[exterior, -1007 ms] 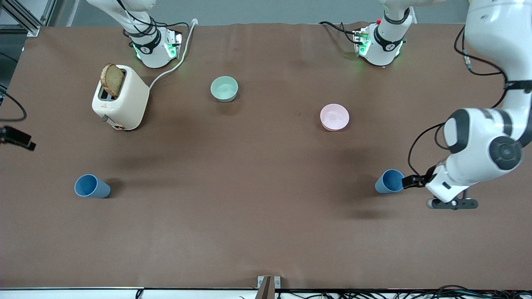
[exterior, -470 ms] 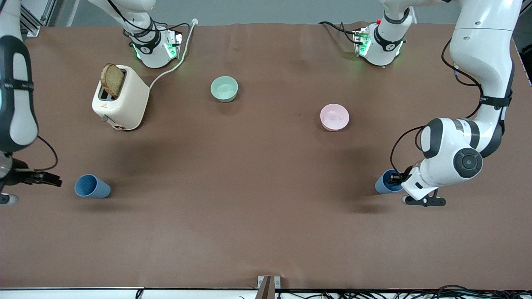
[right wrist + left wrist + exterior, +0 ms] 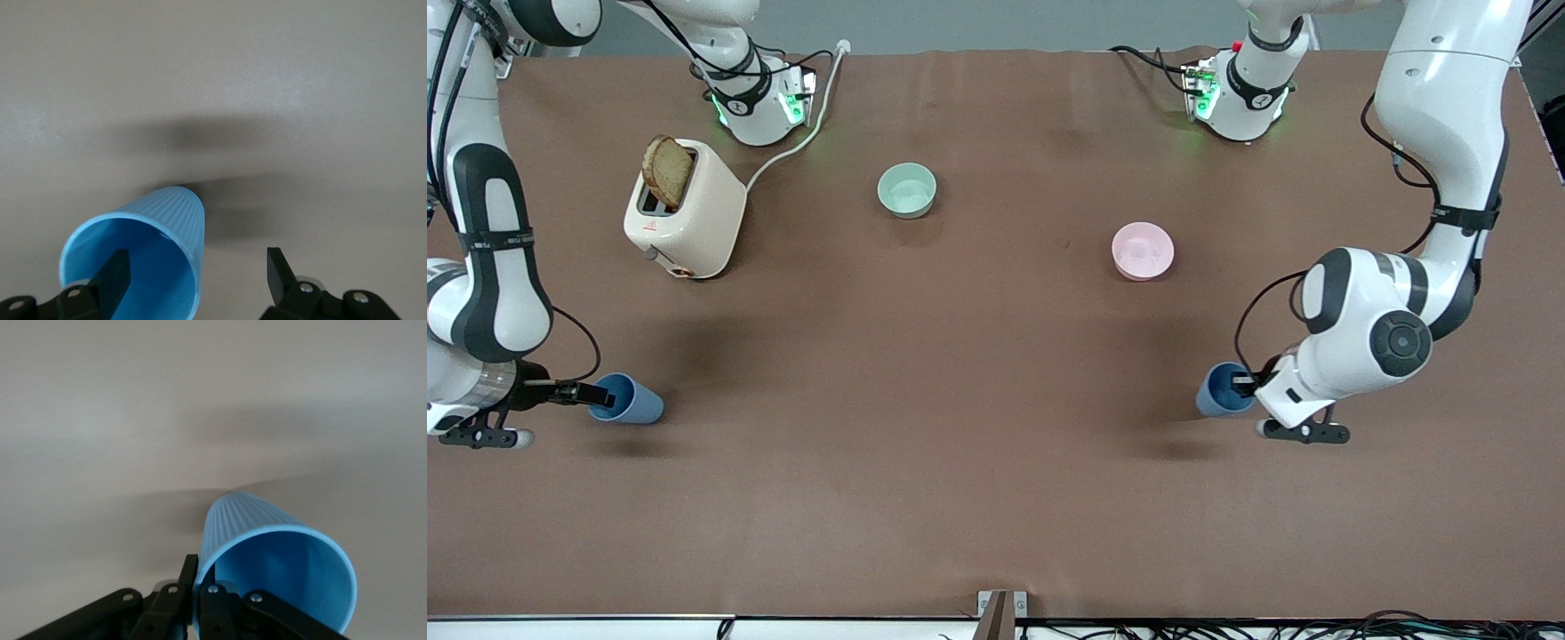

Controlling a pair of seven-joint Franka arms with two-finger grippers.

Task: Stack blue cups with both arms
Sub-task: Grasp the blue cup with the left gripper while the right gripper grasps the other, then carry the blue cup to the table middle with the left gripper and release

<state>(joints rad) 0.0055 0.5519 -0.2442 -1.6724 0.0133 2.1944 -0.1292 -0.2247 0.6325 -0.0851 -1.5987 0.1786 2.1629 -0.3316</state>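
Currently: grasp step, both arms.

Left pincer [image 3: 1240,388]: low in the frame, at the left arm's end of the desk [image 3: 960,498]; fingers pinched tight on the rim wall of the first blue cup [image 3: 1221,392].

Right pincer [image 3: 594,396]: low in the frame, at the right arm's end; spread wide, one finger inside the second blue cup [image 3: 630,400], one outside, holding nothing.

Next, by judgement: right pincer closes on that wall, then both cups travel toward mid-desk for nesting.
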